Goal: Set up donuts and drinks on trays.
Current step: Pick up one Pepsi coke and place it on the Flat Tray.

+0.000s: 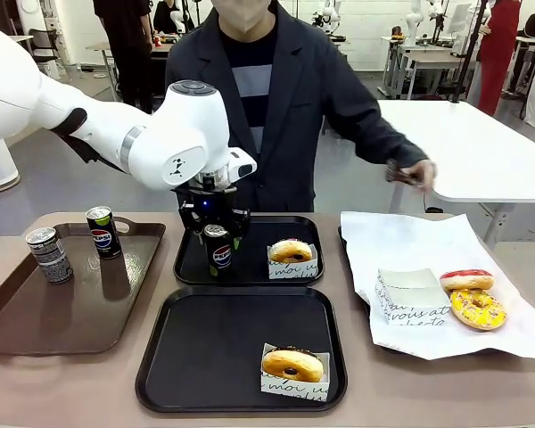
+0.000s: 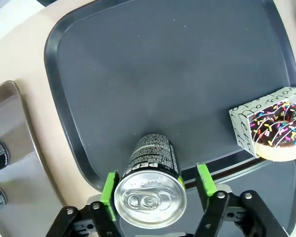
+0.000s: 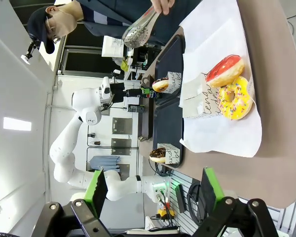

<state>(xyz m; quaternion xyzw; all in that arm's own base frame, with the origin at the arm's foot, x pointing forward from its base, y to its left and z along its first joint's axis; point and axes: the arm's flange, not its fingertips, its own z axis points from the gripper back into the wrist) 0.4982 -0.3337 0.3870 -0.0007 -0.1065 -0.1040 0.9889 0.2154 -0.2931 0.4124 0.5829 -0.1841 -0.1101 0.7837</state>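
My left gripper (image 1: 216, 230) hangs over the far black tray (image 1: 250, 272), open, its green pads (image 2: 108, 190) on either side of a black Pepsi can (image 2: 150, 185) standing at that tray's left. A narrow gap shows at the right pad. A chocolate sprinkled donut (image 1: 292, 251) in a paper sleeve lies on the same tray. A chocolate sprinkled donut (image 1: 292, 364) in a sleeve sits in the near black tray (image 1: 205, 348). Pink (image 1: 466, 280) and yellow (image 1: 477, 308) donuts lie on white paper. My right gripper (image 3: 153, 192) is open and holds nothing.
At the left a brown tray (image 1: 36, 321) carries a grey patterned can (image 1: 49, 254) and a Pepsi can (image 1: 102, 232). An empty paper sleeve (image 1: 410, 294) lies on the white sheet. The person's hand holds metal tongs (image 1: 401, 174) beyond the table's far right.
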